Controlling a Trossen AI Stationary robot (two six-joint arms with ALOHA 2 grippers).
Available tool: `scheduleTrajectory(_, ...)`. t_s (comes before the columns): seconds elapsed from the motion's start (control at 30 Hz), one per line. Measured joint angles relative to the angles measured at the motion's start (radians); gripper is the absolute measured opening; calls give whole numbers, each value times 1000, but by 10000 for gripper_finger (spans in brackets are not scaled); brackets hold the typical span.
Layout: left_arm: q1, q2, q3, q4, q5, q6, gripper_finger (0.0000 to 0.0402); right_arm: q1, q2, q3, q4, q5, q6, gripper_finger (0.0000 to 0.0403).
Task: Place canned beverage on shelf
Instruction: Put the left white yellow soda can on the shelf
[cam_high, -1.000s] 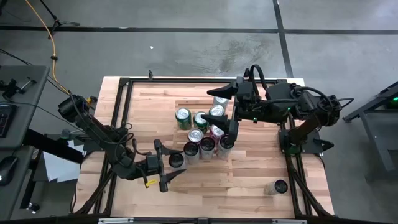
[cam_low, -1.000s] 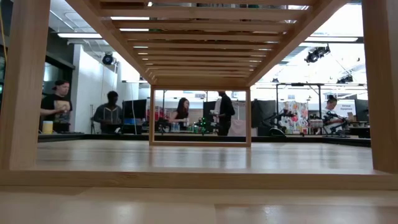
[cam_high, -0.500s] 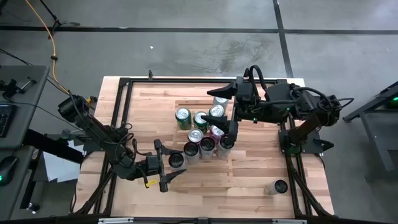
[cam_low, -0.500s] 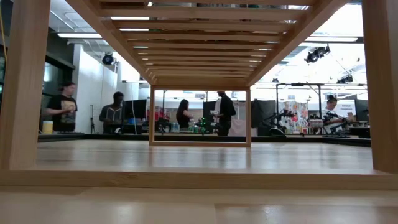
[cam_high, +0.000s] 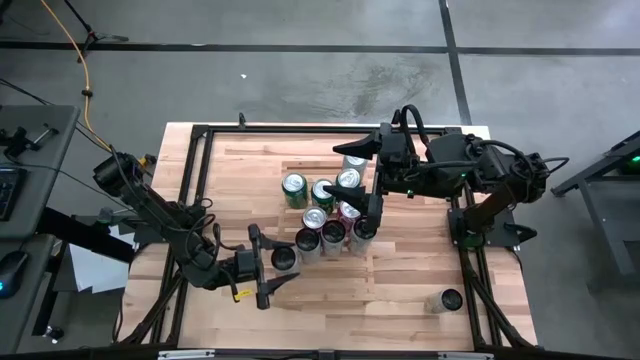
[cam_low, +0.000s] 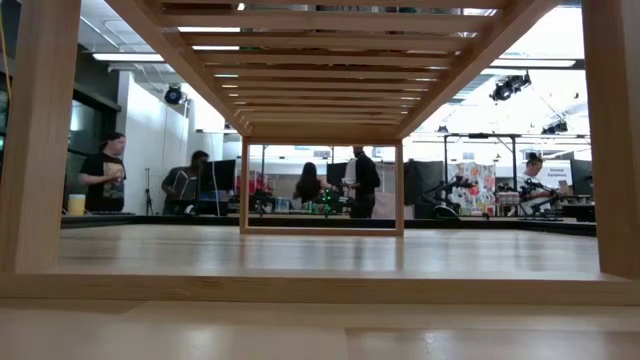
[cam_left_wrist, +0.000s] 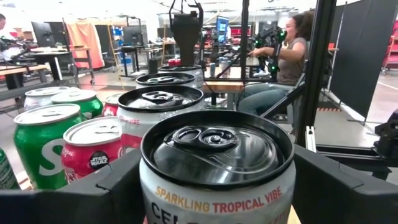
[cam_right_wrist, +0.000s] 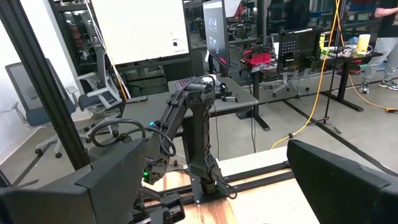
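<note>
Left wrist view, black-topped can (cam_left_wrist: 217, 168) lettered "SPARKLING TROPICAL VIBE", upright

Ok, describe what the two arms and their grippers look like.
Both arms are dark, jointed links with black cables looped along them. The left gripper has two flat black fingers and a small yellow mark near its wrist. The right gripper has the same blocky black fingers, with a small green light on the arm behind it.
</note>
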Motion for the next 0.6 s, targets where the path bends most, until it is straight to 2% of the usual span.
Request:
scheduleTrajectory(0.3,0,0,-1,13,35,-2,314,0,0,0,0,0,0,374)
scheduleTrajectory(0.6,0,-2,-1,15,35,-26,377,0,0,0,0,0,0,374)
